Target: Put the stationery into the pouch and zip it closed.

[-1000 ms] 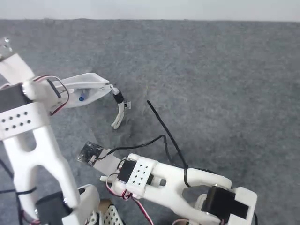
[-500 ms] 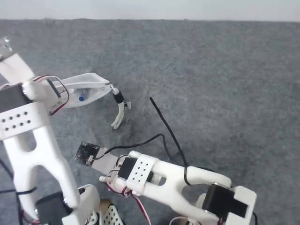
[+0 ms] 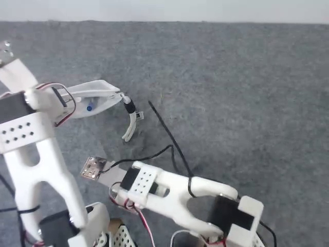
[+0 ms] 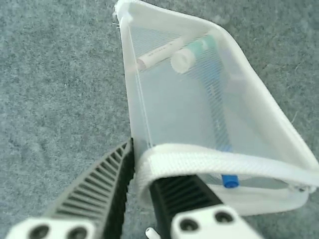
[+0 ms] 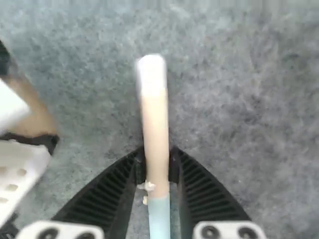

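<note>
1. The pen (image 5: 153, 119) stood straight out from the right tool (image 5: 154, 160), with its long axis in line with the fingers. Its white tip pointed away from the tool and its pale blue end lay back between them, above the grey tabletop (image 5: 239, 74).
2. The right tool was pinching the pen from both sides.
3. The left tool (image 4: 142, 169) was pressed together on the rim of the pouch (image 4: 199, 99), with one finger on each side of the wall.
4. In the high view the long axis of the pouch ran from the left arm toward the middle of the tabletop. The zip strap (image 3: 131, 126) curved down from that end.
5. A black cable (image 3: 169, 136) ran slantwise near the strap, between the pouch and the right arm.
6. Through the mesh of the pouch showed a white pen (image 4: 162, 50), a teal tube (image 4: 192, 54) and a blue pen (image 4: 219, 129).
</note>
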Motion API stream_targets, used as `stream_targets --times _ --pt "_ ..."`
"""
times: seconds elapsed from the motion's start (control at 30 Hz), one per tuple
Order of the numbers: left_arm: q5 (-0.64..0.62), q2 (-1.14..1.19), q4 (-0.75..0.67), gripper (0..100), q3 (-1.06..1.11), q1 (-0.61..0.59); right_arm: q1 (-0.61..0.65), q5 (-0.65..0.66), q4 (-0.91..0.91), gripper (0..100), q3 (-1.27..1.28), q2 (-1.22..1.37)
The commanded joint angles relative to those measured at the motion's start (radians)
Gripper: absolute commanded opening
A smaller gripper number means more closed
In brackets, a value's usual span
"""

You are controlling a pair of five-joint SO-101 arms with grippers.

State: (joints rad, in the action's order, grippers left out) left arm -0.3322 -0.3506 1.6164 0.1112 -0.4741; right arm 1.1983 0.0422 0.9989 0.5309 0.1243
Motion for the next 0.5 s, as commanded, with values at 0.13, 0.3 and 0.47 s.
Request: stream_targets --times 0.13,0.3,0.47 --pt "-0.014 -0.008 -0.021 1 -0.019 -0.002 -0.097 0.015 0.054 0.1 -0.023 0.048" --pt "-0.012 -0.008 -0.021 1 -0.019 -0.002 -0.151 0.015 0.062 1.6 -0.040 0.047" --pt "-0.012 -0.008 -0.021 1 -0.019 -0.002 -0.199 0.015 0.064 1.6 -0.049 0.002"
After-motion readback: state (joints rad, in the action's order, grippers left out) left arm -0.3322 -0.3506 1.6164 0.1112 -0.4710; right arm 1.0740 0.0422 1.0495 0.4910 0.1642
